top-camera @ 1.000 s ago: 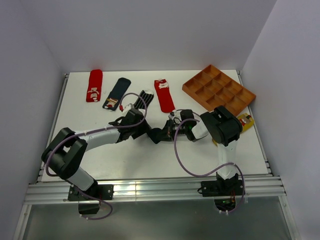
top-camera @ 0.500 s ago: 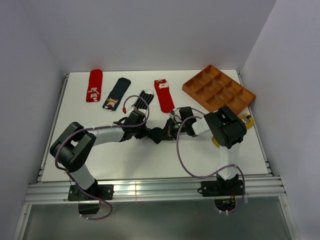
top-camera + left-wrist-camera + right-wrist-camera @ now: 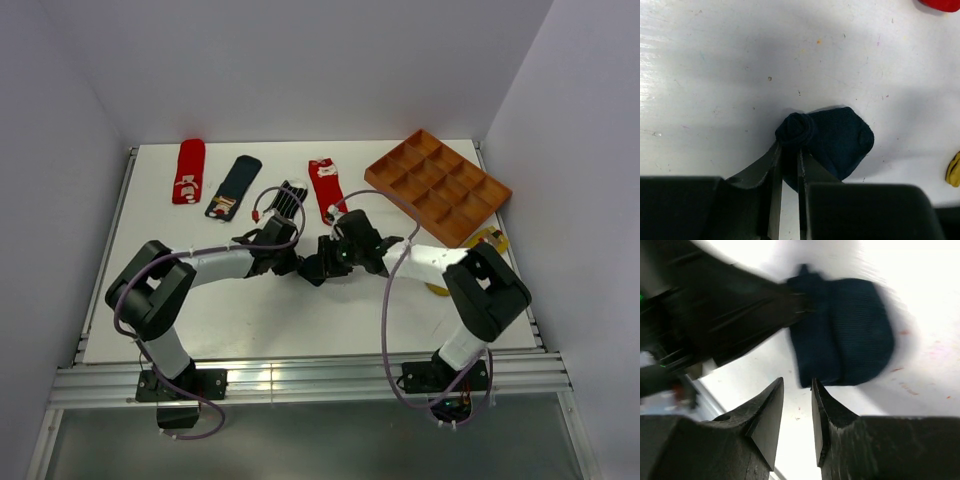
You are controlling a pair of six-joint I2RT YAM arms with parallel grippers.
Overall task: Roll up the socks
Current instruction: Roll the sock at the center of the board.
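The plain navy sock (image 3: 840, 142) lies left of the orange tray (image 3: 438, 187), nearer the front. The left gripper (image 3: 789, 150) pinches its rolled end tight. The right gripper (image 3: 797, 390) sits just beside the sock on the tray side, its jaws a little apart and holding nothing.

The plain navy sock (image 3: 837, 142) is matt, finely ribbed knit cloth. The white table (image 3: 710, 65) is smooth, faintly glossy and scuffed. The tray (image 3: 438, 185) at two o'clock is matt orange-brown.

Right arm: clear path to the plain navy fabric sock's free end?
Probably yes. The right gripper sits at the edge of the plain navy fabric sock, nothing between; the left gripper pinches only its rolled end.
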